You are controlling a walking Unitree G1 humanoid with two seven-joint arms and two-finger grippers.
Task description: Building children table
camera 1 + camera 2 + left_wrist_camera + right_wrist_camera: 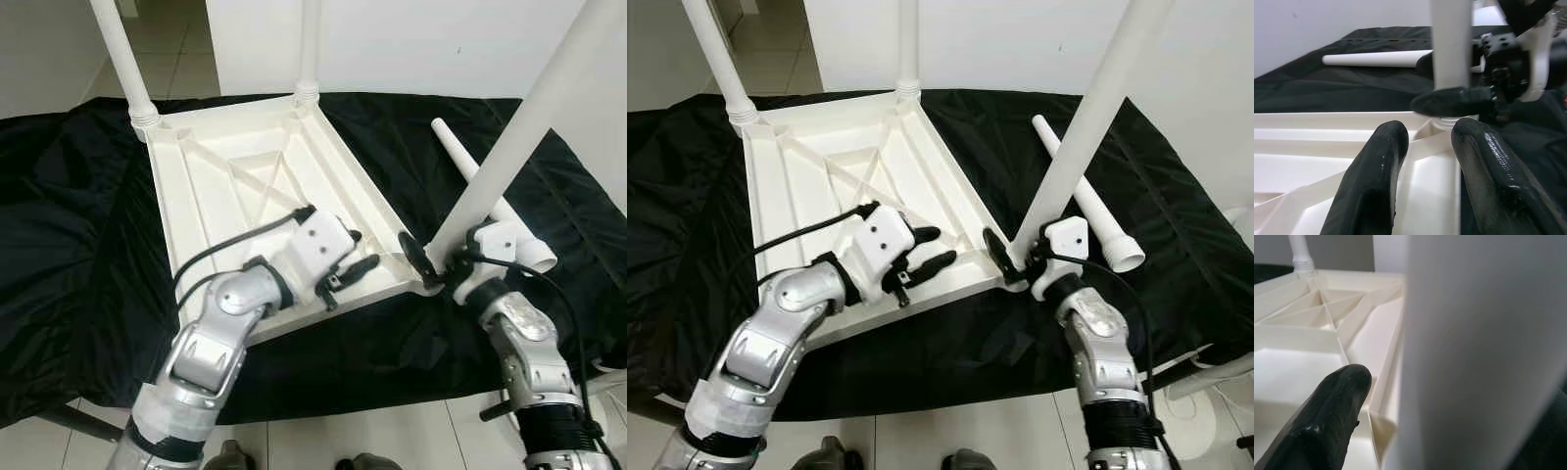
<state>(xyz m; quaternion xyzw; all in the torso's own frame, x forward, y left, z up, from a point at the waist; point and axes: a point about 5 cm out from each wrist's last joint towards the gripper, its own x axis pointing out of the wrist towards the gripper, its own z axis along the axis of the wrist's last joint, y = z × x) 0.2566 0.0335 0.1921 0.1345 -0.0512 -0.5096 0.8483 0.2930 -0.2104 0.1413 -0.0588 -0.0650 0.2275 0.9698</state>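
Two head cameras look forward and down, from fairly near, on an upturned table (pixel 265 196) on black cloth (pixel 69 245). Each wrist camera looks along its fingers, very close. All views share the table's near corner and its leg (pixel 509 137).
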